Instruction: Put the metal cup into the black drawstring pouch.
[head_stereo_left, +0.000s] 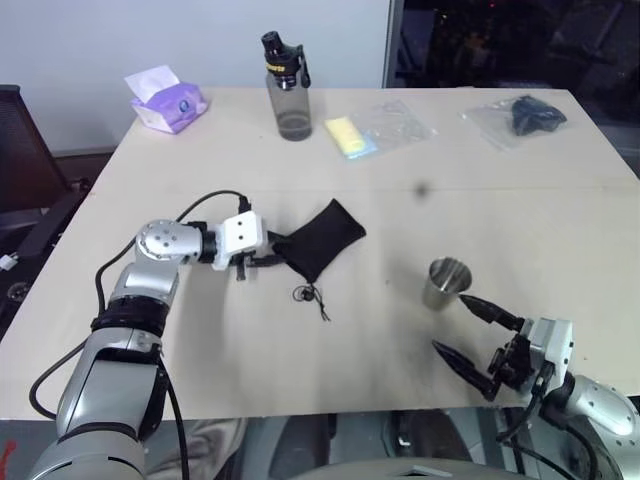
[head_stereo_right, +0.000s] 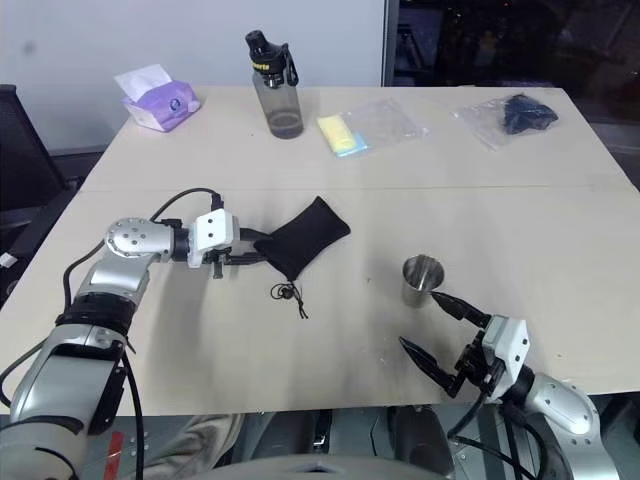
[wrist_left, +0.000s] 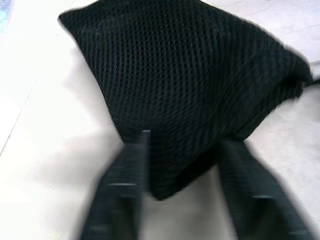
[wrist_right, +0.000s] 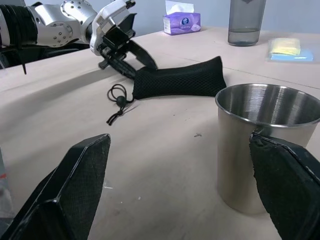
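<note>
The black drawstring pouch (head_stereo_left: 318, 240) lies flat on the table left of the middle, its cord and toggle (head_stereo_left: 310, 297) trailing toward me. My left gripper (head_stereo_left: 268, 258) has its two fingers on either side of the pouch's near left end and is closing on the fabric (wrist_left: 187, 142). The metal cup (head_stereo_left: 445, 283), a small shiny steel tumbler, stands upright at the near right. My right gripper (head_stereo_left: 450, 322) hovers just in front of it, open wide, with one fingertip close beside the cup's wall (wrist_right: 240, 150) and nothing held.
At the table's far side stand a purple tissue box (head_stereo_left: 165, 100), a grey bottle with a black cap (head_stereo_left: 288, 90), a clear bag with a yellow item (head_stereo_left: 355, 135) and a clear bag with a dark item (head_stereo_left: 525, 115). The table's front edge (head_stereo_left: 300, 412) runs close below my right gripper.
</note>
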